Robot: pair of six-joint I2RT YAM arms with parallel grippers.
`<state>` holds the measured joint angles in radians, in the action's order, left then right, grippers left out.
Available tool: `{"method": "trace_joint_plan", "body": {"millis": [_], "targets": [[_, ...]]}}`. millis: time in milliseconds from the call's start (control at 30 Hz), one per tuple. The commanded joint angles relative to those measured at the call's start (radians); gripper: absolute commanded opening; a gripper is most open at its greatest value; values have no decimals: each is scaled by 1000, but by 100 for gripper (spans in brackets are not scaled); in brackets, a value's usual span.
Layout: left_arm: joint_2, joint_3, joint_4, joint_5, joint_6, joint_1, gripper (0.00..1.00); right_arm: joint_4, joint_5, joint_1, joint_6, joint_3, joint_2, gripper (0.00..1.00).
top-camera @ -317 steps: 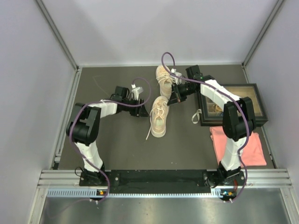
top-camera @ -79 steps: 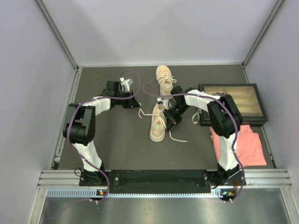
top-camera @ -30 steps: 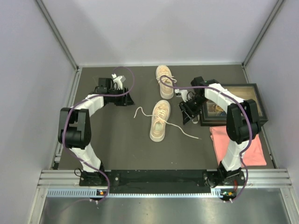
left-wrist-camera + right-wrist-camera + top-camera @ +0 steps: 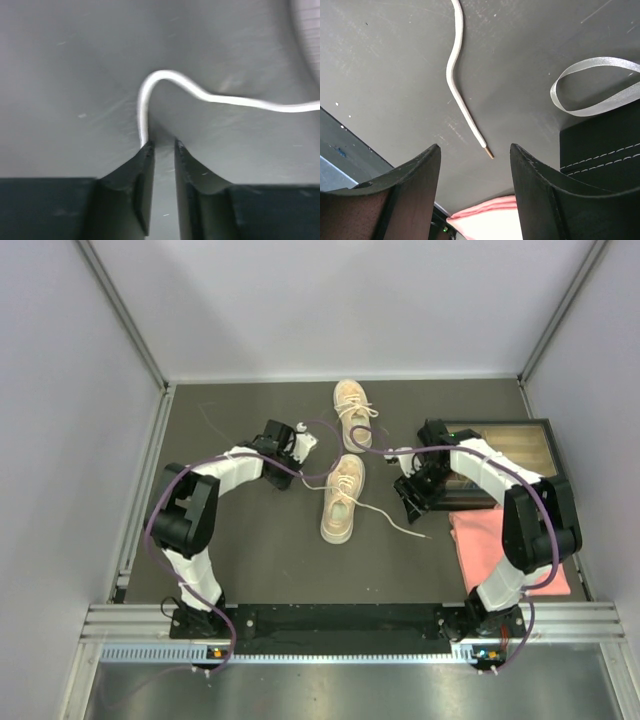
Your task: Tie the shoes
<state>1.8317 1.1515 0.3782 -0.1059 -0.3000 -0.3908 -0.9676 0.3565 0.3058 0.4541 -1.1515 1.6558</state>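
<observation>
Currently both shoes sit on the dark table mat (image 4: 250,540), one behind the other near its middle: the far shoe (image 4: 350,400) close to the back wall, the near shoe (image 4: 342,502) just in front of it, with a small gap between them. Both are beige low-tops with white laces. The near shoe is not tied. One loose lace (image 4: 400,525) runs off its right side across the mat and ends well short of the pink cloth (image 4: 500,550). The left arm reaches in from the left, its head just beside the near shoe's toe end. In the wrist view, the left gripper (image 4: 162,145) has its fingers drawn close, with only a narrow slit between them. A white lace strand (image 4: 150,85) arcs up from the tip of one finger and trails to the right. I cannot tell whether that strand is pinched or only lying against the tip. The right gripper (image 4: 475,147) hangs low over the mat to the right of the near shoe, fingers partly open and holding nothing. The capped end of the loose lace lies on the mat beneath the gap. A silver ribbon loop (image 4: 600,60) lies nearby, beside the black framed tray (image 4: 500,424) on the right of the table. The pink cloth lies just in front of that tray.
</observation>
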Motion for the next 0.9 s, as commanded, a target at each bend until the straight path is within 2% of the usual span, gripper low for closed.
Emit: {"method": "trace_joint_plan", "body": {"millis": [0,100,367,467,500,533,567,600,633,667,733,867], "targets": [[12,-15,73,178,-100,38,22,6,-1,-7,29,6,-47,58],[-8,-33,91,166,-117,85,18,-2,7,-17,35,3,-48,58],[-41,-30,128,51,-146,187,19,-25,39,-25,58,-45,-99,59],[-48,-9,149,-3,-152,225,20,-20,48,-25,63,-74,-132,68],[-61,-4,154,-49,-156,248,23,-19,52,-25,63,-82,-154,74],[-84,-6,151,-117,-165,257,35,-11,59,-25,58,-94,-165,78],[-147,-37,136,-214,-195,260,41,3,62,-27,58,-96,-177,83],[-178,-62,78,-268,-224,256,46,7,65,-25,55,-100,-197,93],[-207,-88,42,-306,-252,250,49,12,73,-25,54,-109,-202,96],[-236,-126,1,-360,-295,236,52,12,76,-25,52,-114,-205,98],[-226,-119,-16,-367,-323,215,54,3,88,-27,52,-122,-200,99],[-96,9,67,-390,-347,175,54,-13,85,-27,63,-113,-168,99]]}}
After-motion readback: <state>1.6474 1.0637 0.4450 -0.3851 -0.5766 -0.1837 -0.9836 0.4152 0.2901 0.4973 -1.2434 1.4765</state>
